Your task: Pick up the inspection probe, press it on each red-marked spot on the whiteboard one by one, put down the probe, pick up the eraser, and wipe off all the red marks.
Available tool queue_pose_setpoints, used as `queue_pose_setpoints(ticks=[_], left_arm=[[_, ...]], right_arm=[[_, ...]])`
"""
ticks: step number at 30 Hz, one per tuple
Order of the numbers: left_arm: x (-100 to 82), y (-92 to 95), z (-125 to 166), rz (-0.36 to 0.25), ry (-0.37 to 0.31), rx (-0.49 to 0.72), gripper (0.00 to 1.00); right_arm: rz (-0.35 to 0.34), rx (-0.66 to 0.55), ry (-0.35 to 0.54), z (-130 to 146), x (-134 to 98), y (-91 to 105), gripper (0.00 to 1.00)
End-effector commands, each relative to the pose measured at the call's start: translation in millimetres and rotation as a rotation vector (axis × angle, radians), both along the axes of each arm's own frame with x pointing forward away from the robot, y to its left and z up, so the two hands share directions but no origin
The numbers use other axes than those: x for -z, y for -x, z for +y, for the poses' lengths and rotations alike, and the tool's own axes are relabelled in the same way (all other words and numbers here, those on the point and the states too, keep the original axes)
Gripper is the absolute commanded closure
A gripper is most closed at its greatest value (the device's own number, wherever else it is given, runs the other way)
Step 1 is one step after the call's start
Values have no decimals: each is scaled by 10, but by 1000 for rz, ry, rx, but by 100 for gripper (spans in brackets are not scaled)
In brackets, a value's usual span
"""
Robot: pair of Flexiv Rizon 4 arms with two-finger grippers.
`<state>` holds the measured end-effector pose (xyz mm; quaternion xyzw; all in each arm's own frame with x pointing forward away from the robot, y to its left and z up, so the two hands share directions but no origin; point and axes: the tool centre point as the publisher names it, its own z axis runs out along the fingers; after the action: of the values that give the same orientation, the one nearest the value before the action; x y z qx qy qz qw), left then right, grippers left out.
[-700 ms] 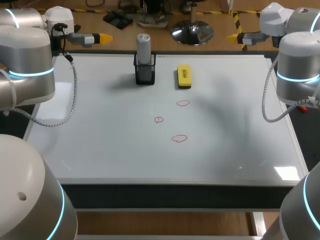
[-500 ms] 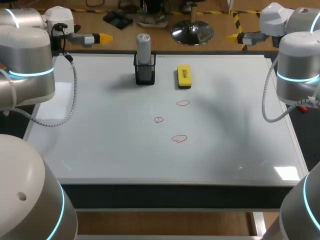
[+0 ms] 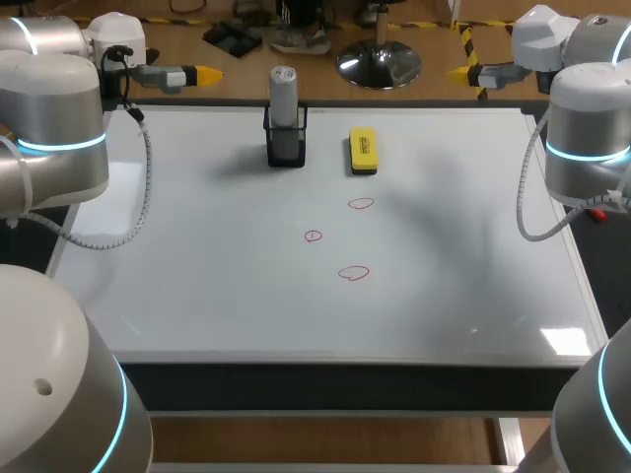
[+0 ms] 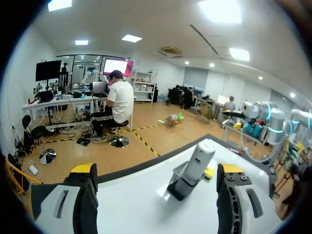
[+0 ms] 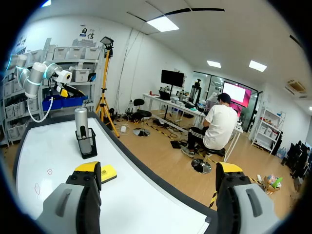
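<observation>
Nothing has moved, left gripper (image 4: 158, 170) and right gripper (image 5: 158, 168) both spread wide and empty at the whiteboard's (image 3: 197, 286) far corners, inspection probe (image 3: 283, 91) upright in its black holder (image 3: 286, 150), yellow eraser (image 3: 363, 151) near it, red marks (image 3: 353, 273) untouched.

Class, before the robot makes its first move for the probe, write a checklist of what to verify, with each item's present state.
1. The inspection probe stands upright in its black holder: ok.
2. The left gripper is open and empty: ok.
3. The right gripper is open and empty: ok.
4. Three red marks show unwiped on the whiteboard: ok.
5. The eraser lies flat beside the holder, apart from it: ok.
6. Nothing covers the marks or the probe: ok.
</observation>
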<state>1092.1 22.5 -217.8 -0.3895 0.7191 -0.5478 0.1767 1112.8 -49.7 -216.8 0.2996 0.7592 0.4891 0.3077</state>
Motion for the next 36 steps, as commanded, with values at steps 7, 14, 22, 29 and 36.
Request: queue_pose_setpoints(ticks=[7, 14, 22, 29, 36], left_arm=[[-3, 2, 2, 1, 0, 0, 0], [20, -31, 17, -26, 22, 37, 0], [-5, -60, -120, -144, 42, 260, 0], [16, -67, -267, -227, 130, 508, 0], [35, -15, -452, -281, 219, 722, 0]], right_arm=[[1, 0, 0, -1, 0, -4, 0], [1, 0, 0, -1, 0, -4, 0], [1, 0, 0, -1, 0, -4, 0], [1, 0, 0, -1, 0, -4, 0], [1, 0, 0, -1, 0, -4, 0]])
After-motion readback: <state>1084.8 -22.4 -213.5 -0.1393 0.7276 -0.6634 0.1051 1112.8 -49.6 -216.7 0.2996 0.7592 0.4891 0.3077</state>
